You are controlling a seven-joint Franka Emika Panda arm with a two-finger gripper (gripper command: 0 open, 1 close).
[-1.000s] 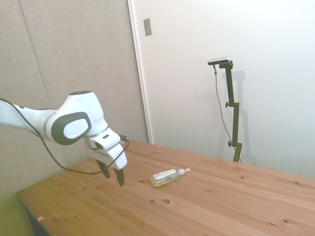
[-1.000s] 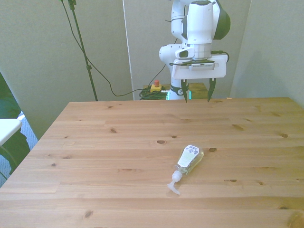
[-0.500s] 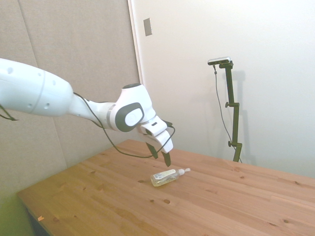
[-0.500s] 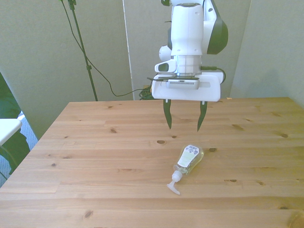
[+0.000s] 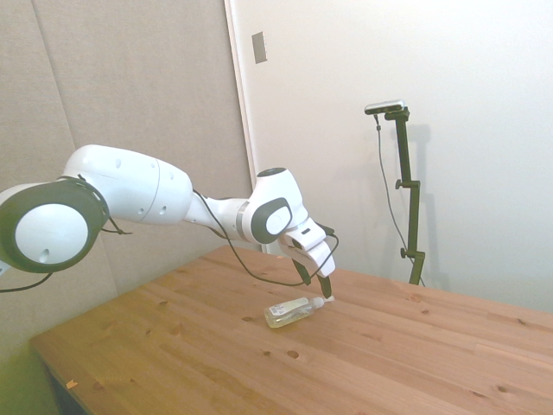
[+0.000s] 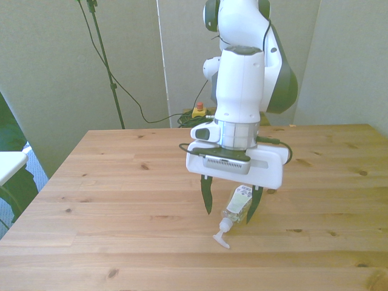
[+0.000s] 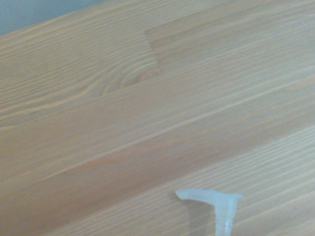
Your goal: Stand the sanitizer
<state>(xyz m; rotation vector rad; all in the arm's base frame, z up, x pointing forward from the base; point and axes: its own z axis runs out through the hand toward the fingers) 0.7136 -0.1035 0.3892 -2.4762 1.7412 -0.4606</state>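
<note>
Reaching for the grasp, not gripping yet. Taking the front view from left to right: bare table [image 6: 103, 182] planks, then the gripper [image 6: 231, 207] at centre, fingers spread wide and pointing down, holding nothing. One finger hangs on the front view's left of the sanitizer [image 6: 240, 205], the other overlaps the bottle's far flank, so the jaws roughly straddle the body near its neck. The tips don't touch the wood.

Sanitizer lies flat on its side on the table, label up, pump top [image 6: 222, 237] aimed toward the near edge, base toward the robot. Side view agrees: gripper [image 5: 315, 282] low over the pump end of the lying sanitizer [image 5: 289, 312], small gap visible. Wrist view shows only wood grain and the white pump top [image 7: 216, 205], blurry.

Step in hand, as I judge it: final descent before the pinch. Next move likely calls for dropping a bit lower, closing across the slim body, then lifting and rotating so the base faces down. Risk: bottle is round, may roll or slip when squeezed.
</note>
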